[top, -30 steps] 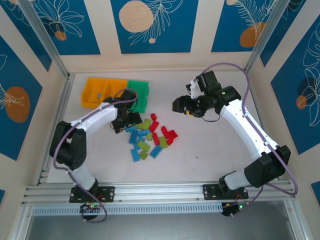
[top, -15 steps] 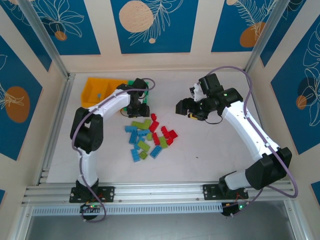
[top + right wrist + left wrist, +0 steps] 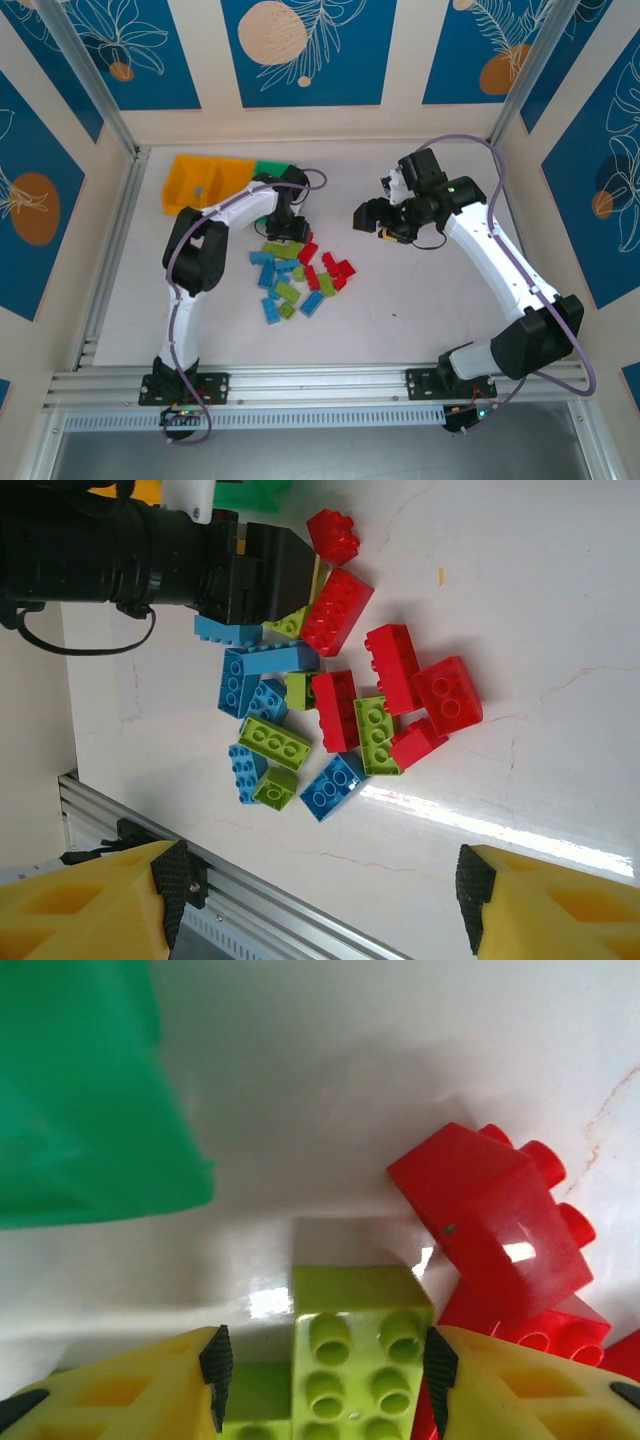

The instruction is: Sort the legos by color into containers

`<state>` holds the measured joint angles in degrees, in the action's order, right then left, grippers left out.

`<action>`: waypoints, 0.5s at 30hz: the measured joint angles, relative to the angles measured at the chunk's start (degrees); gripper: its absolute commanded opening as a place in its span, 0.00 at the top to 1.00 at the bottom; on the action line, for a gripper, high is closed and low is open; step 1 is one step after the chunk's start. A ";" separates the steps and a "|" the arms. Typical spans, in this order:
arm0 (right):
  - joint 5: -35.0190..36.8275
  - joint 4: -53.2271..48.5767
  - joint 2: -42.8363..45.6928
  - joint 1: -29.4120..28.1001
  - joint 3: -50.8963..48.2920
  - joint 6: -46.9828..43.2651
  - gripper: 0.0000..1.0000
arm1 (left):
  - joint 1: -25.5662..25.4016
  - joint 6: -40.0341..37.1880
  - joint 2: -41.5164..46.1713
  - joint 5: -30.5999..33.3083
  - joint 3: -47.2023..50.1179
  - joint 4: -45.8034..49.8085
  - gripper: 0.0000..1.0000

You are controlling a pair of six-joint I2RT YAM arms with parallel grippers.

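Left tool [image 3: 325,1365] closing around glossy, studded, blocky lime brick [image 3: 360,1310]; right tool [image 3: 320,885] spread wide, empty.

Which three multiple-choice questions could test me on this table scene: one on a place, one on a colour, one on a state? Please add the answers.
1. In the top view, where in the row of three plastic bins is the green open-topped bin?
A. left end
B. middle
C. right end

2. What colour is the small plastic brick between the fingers of the left gripper?
A. red
B. lime green
C. light blue

3. How is the right gripper?
A. open and empty
B. shut on a red brick
C. shut on a blue brick

Answers:
1 C: the two orange-yellow bins lie to its left.
2 B: the left wrist view shows lime green studs between the pads.
3 A: its fingers stand wide apart with nothing between them.
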<state>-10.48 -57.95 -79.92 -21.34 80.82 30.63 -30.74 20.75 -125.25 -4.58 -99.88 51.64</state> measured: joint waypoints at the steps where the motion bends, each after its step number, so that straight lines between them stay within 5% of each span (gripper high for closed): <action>1: 0.02 0.00 0.00 0.00 0.00 0.00 0.27 | -0.07 -0.15 -0.22 -0.33 -0.28 0.00 0.45; 6: 0.02 -0.09 0.44 0.00 -0.94 0.02 0.27 | -0.15 -0.35 -1.73 -1.16 -0.33 0.02 0.46; 15: 0.02 -0.20 0.63 0.02 -0.96 0.04 0.27 | -0.07 0.17 -1.88 -0.33 -0.81 0.85 0.68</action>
<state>-10.46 -58.15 -79.29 -21.32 79.85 30.68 -30.81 20.93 -127.13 -4.91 -100.68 52.49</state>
